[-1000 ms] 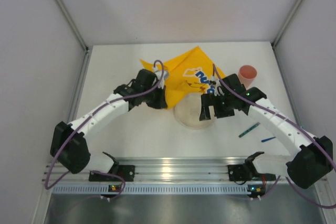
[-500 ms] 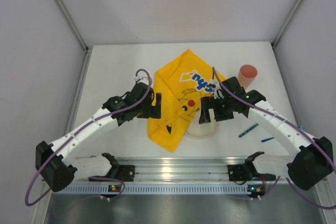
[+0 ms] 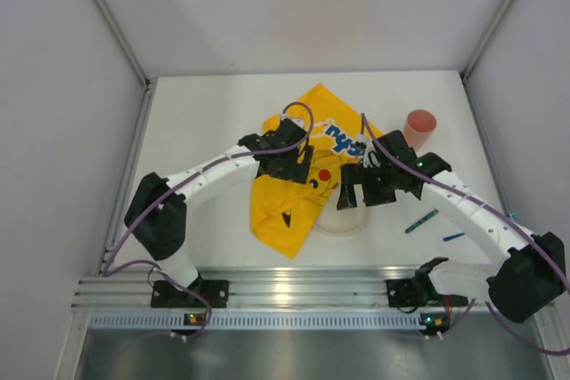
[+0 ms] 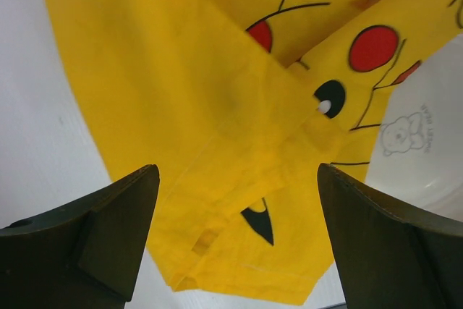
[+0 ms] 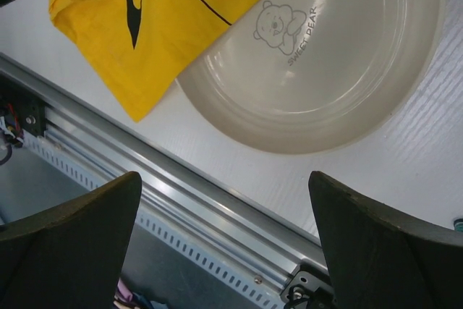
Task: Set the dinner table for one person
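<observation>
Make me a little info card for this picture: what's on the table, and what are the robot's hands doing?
Table: white dinner table
Cloth: yellow cartoon cloth, rumpled, lying over part of the plate
Plate: pale plate with a bear picture
Cup: pink cup, far right
Left end effector: open, empty, above the cloth
Right end effector: open, empty, above the plate

Cloth overlaps plate left rim; cup far right; table behind open

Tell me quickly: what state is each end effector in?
Left end effector: open, empty, over the yellow cloth.
Right end effector: open, empty, over the plate.
</observation>
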{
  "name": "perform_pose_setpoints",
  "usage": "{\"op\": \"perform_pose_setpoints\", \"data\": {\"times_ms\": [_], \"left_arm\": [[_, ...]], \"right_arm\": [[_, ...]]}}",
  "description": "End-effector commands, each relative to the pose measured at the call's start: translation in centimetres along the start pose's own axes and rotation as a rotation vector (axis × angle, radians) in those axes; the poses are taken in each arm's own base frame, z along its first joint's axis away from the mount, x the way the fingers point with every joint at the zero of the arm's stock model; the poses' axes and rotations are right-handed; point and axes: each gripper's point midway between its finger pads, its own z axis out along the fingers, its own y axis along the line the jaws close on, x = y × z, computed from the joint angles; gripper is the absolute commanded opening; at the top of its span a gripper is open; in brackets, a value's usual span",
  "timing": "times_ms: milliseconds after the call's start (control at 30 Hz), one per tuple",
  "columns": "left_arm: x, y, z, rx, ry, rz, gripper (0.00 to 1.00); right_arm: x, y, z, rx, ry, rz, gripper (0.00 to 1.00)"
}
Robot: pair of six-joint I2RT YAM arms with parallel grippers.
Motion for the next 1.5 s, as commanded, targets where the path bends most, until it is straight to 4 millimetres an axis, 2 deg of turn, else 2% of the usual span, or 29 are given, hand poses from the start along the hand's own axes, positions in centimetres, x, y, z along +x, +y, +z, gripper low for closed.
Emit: {"op": "perform_pose_setpoints", "data": {"times_ms": [0, 133, 233, 267, 400, 667, 733, 800, 833, 867, 1033, 1100, 1133, 1167, 1300, 1400, 1467], "left_arm": [[-3.3, -4.1, -0.3, 0.101, -0.079, 0.088, 0.96], [-2.0, -7.4, 0.7, 0.144, -0.042, 0.174, 0.96], [-0.9, -8.1, 1.8, 0.109, -0.002, 0.224, 0.95], [-0.2, -7.8, 2.5, 0.078, 0.037, 0.238, 0.94], [0.7, -6.1, 3.9, -0.046, 0.09, 0.244, 0.91], [-0.5, -4.9, 4.3, -0.13, 0.047, 0.237, 0.91], [-0.6, -4.6, 4.4, -0.144, 0.046, 0.243, 0.86], [-0.9, -4.2, 4.4, -0.159, 0.04, 0.238, 0.77], [-0.9, -3.9, 4.5, -0.161, 0.043, 0.232, 0.64], [-0.9, -3.8, 4.5, -0.16, 0.046, 0.228, 0.58], [-0.8, -2.9, 5.1, -0.155, 0.066, 0.207, 0.31], [-0.9, -2.7, 5.1, -0.158, 0.065, 0.201, 0.05], [-1.1, -2.2, 5.0, -0.168, 0.06, 0.192, 0.0], [-1.3, -2.0, 4.7, -0.169, 0.053, 0.184, 0.0], [-2.5, 0.7, 3.4, -0.22, 0.025, 0.141, 0.0], [-4.3, 5.7, 0.7, -0.351, -0.025, 0.088, 0.0], [-4.9, 11.3, -2.5, -0.526, -0.067, 0.016, 0.0]], "right_arm": [[-1.2, 0.4, -1.0, -0.01, -0.072, 0.0, 1.0], [-0.8, 0.1, -1.1, 0.006, -0.067, 0.006, 1.0], [-0.7, -0.2, -1.2, 0.017, -0.07, 0.009, 1.0], [-0.6, -0.2, -1.2, 0.02, -0.072, 0.011, 1.0], [-0.5, -0.2, -1.5, 0.021, -0.077, 0.016, 1.0], [0.2, -0.5, -1.6, 0.033, -0.069, 0.024, 1.0], [0.3, -0.6, -1.6, 0.035, -0.065, 0.025, 1.0], [0.4, -0.6, -1.7, 0.036, -0.066, 0.024, 1.0], [0.4, -0.7, -1.7, 0.04, -0.065, 0.021, 1.0], [0.3, -0.7, -1.7, 0.043, -0.067, 0.022, 1.0], [0.2, -0.7, -1.6, 0.044, -0.062, 0.024, 1.0], [0.2, -0.7, -1.6, 0.044, -0.062, 0.026, 1.0], [0.2, -0.7, -1.5, 0.046, -0.057, 0.026, 1.0], [0.1, -0.7, -1.6, 0.044, -0.059, 0.027, 1.0], [0.1, -0.6, -1.4, 0.043, -0.055, 0.026, 1.0], [-0.1, -0.6, -1.3, 0.038, -0.057, 0.022, 1.0], [-0.1, -0.5, -1.4, 0.034, -0.058, 0.018, 1.0]]}}
